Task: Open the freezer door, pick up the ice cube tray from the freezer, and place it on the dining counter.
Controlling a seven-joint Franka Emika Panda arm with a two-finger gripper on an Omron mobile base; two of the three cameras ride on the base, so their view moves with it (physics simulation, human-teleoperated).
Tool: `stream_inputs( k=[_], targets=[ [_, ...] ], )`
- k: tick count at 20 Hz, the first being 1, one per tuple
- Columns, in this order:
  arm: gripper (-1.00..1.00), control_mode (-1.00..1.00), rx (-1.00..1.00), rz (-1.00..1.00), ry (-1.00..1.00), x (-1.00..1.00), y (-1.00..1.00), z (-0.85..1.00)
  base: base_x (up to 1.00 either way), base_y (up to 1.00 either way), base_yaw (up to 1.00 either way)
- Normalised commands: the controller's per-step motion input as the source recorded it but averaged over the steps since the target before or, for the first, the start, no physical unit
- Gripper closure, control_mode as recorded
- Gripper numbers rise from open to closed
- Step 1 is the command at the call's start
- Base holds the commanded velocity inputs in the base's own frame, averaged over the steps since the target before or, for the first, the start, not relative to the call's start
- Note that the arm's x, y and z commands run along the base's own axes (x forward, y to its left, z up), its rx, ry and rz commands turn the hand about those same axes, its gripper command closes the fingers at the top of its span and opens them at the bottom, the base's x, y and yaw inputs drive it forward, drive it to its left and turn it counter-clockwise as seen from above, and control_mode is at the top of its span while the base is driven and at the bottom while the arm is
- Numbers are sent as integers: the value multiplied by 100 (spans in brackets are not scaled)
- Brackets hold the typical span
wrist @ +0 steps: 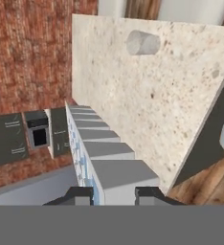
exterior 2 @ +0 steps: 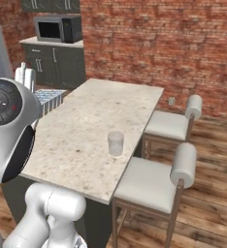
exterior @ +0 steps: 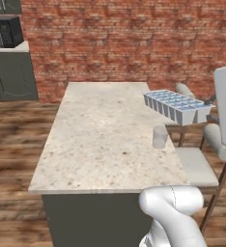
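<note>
Your end effector (wrist: pixel 113 194) grips one short end of the ice cube tray (wrist: pixel 97 143), held in the air beside the table (exterior: pixel 100 140). Judge it light, rigid and slick; the end grip invites sagging or slipping.

The arm (exterior: pixel 175 212) is glossy white, built of rounded, bulbous segments with thin dark seam lines where the shells meet. One joint (exterior 2: pixel 4 104) ends in a round dark grey cap — concentric rings, small pale marks and a tiny red dot on its face. The claw (wrist: pixel 114 195) shows two small dark, blocky fingertips (wrist: pixel 78 194) — matte, square-edged, charcoal against the white links.
</note>
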Motion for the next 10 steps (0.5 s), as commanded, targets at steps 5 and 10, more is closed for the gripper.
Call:
stream_inputs(
  k=[5, 10],
  targets=[
    [100, -100, -2, -8, 3, 0, 25, -9, 0, 32, -12],
    [100, -100, -5, -25, 10, 0, 77, -31, 0, 0, 0]
  ],
)
